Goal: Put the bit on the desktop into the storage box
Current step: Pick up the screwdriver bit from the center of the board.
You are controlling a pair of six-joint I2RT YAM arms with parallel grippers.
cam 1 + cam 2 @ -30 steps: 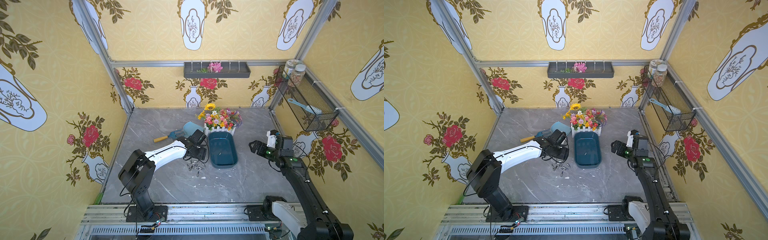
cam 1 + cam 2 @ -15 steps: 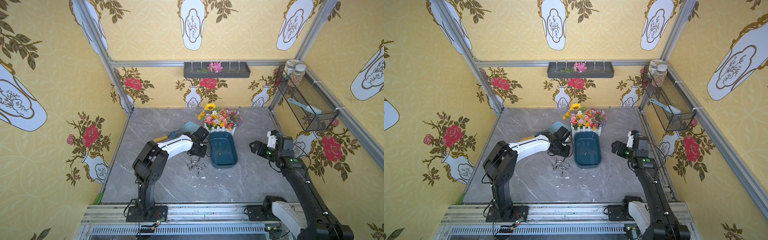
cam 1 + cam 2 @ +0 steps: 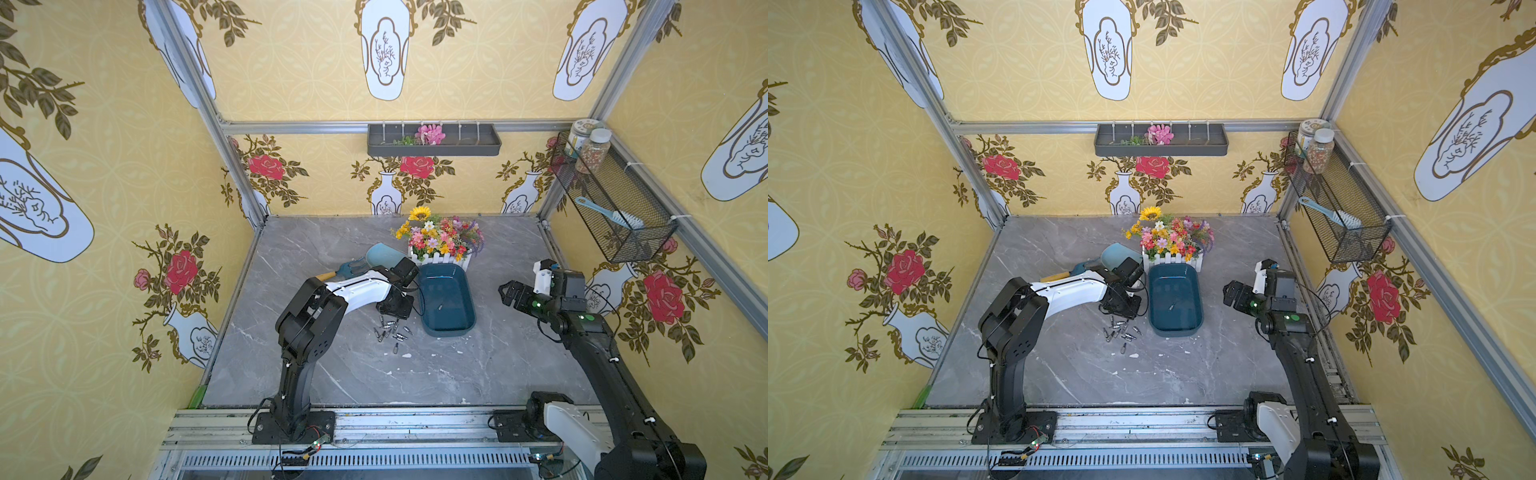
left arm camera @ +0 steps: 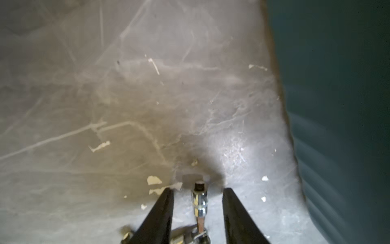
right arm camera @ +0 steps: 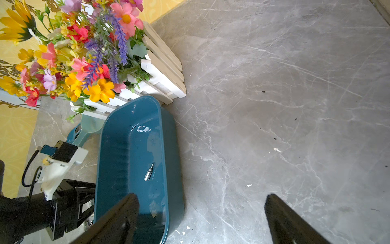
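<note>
Several small silver bits (image 3: 390,328) (image 3: 1121,330) lie scattered on the grey marble desktop (image 3: 415,374), just left of the dark teal storage box (image 3: 449,332) (image 3: 1175,332). One bit (image 3: 439,307) (image 5: 149,172) lies inside the box. My left gripper (image 3: 395,309) (image 3: 1121,305) is low over the far end of the cluster. In the left wrist view it (image 4: 198,190) is open, its fingers (image 4: 164,207) straddling one bit (image 4: 199,198) with a gap on each side, and the box wall (image 4: 337,105) is close by. My right gripper (image 3: 505,291) (image 5: 201,196) hovers wide open right of the box, holding nothing.
A white picket planter of flowers (image 3: 440,241) touches the box's far end. A light blue dustpan (image 3: 380,253) lies behind my left wrist. A wire basket (image 3: 611,208) hangs on the right wall and a dark trough (image 3: 434,141) on the back wall. White flecks dot the desktop.
My left arm's elbow has lifted and swung toward the middle, while its gripper stays low beside the box over the bits. The right arm has not moved.
</note>
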